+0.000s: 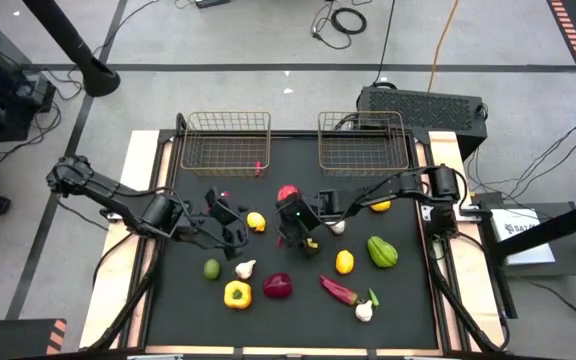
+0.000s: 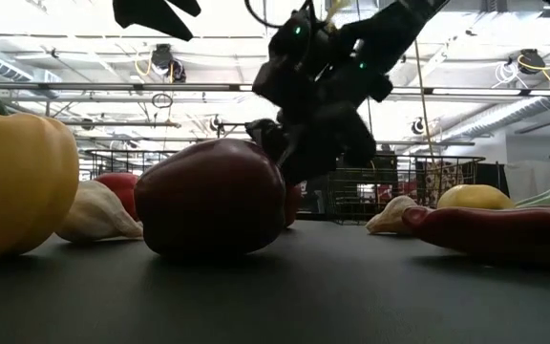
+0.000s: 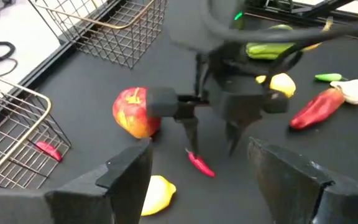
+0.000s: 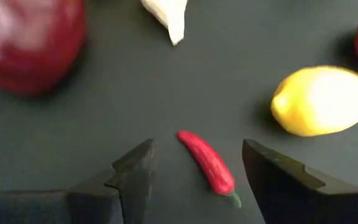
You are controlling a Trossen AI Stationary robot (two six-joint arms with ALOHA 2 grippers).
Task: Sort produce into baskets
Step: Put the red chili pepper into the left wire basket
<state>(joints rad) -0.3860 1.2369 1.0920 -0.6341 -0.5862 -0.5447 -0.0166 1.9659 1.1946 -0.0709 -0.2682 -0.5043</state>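
— Where now?
— Right end effector [image 4: 194,177] spread wide, poised over small red chilli [image 4: 207,162] flat on desk [image 4: 104,124], near lemon [image 4: 322,101].
— Handling?
— Probably light, stiff, slick (thin too). Best pinched across the middle. Left end effector [image 3: 197,180] spread, nearby.

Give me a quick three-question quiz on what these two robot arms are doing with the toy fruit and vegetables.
1. True or false: the left gripper and the right gripper are both shut.
2. What lies between the right gripper's fingers? A. small red toy chilli B. white garlic bulb C. green lime
3. What colour is the single toy piece inside the left bronze wire-mesh basket?
Key: 1 false, both are open; 2 A; 3 red.
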